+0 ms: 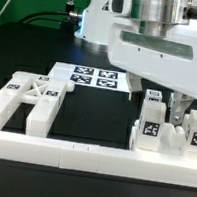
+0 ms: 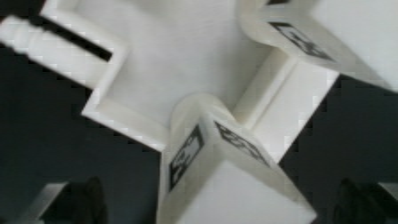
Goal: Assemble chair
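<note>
Border rail [image 1: 78,162]: long white strip closest to the viewer, running in front of the fingers; no part of the chair.
Fingers [image 1: 137,89]: spread wide and grasping nothing, one on each side of a tagged leg block.
Leg block [image 1: 152,122]: upright directly below the fingers, clear of both.
Second block [image 1: 196,132]: just beside the first, outside the fingers toward the exterior view's right.
Flat slab [image 2: 178,70]: in the wrist view, a broad pale part beneath the fingers [image 2: 71,198] with the tagged block rising against it; I cannot tell whether the two are joined.
X-braced frame [image 1: 31,96]: well apart from the fingers, toward the exterior view's left, alone on the black surface [image 1: 93,121].
Marker board [image 1: 89,78]: flat, beyond the fingers.
Done, by my reckoning: little, perhaps one block set down.
Left: frame and blocks all to be joined, so most of the chair.
</note>
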Controlling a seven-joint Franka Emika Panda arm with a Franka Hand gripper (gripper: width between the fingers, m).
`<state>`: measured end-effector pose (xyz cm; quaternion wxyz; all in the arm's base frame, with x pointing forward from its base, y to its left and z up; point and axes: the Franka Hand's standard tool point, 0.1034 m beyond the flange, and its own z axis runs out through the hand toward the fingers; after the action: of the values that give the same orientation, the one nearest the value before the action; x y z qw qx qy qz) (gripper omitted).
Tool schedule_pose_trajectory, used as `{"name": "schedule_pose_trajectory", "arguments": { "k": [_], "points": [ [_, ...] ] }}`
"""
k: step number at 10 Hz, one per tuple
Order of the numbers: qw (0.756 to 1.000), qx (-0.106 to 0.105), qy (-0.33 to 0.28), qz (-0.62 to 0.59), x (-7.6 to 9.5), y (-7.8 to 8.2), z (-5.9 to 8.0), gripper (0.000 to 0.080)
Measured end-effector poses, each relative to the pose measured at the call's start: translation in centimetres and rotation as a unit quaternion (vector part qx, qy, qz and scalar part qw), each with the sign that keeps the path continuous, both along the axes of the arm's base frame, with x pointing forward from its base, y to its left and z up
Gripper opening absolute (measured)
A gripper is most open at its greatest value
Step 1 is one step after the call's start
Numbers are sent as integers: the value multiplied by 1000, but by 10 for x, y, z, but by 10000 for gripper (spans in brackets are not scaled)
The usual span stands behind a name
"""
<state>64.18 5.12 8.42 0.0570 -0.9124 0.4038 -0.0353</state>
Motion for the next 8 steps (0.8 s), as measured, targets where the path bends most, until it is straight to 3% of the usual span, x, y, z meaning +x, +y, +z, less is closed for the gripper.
{"name": "schedule_pose_trajectory", "arguments": {
  "k": [2, 5, 8],
  "points": [
    [995, -14, -8, 97, 1, -2, 1, 648],
    [968, -45, -13, 248, 1, -4, 0, 648],
    [943, -62, -14, 327, 0, -2, -2, 648]
  ]
}}
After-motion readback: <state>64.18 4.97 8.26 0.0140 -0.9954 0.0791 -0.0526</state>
